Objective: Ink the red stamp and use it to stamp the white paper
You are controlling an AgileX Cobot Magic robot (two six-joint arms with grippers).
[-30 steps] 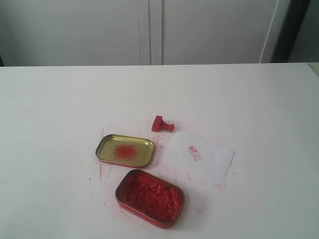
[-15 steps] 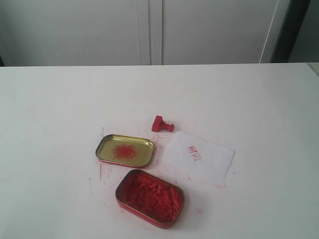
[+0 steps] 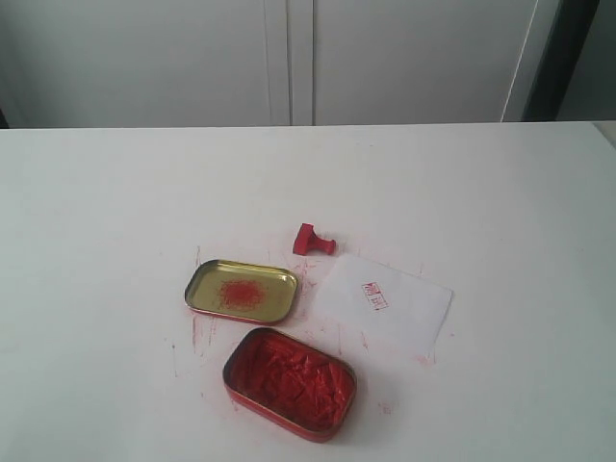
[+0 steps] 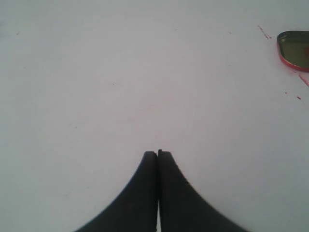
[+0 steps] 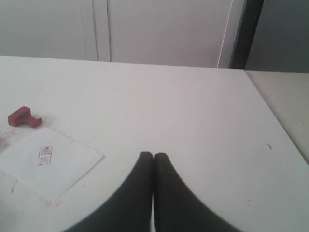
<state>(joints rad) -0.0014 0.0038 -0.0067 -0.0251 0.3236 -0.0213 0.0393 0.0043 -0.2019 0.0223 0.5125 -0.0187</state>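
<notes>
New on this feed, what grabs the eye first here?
The red ink tin, lowest in the exterior view, dominates, with a shallow gold tin smeared red just above it. The red stamp lies on its side by the upper left corner of the white paper, which bears a red stamp mark. The left end effector and right end effector are shut, holding nothing.

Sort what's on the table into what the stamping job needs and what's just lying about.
For the job: red stamp, lying on its side; white paper, already bearing a red mark; ink-filled red tin.
Lying about: shallow gold tin with a red smudge inside.
</notes>
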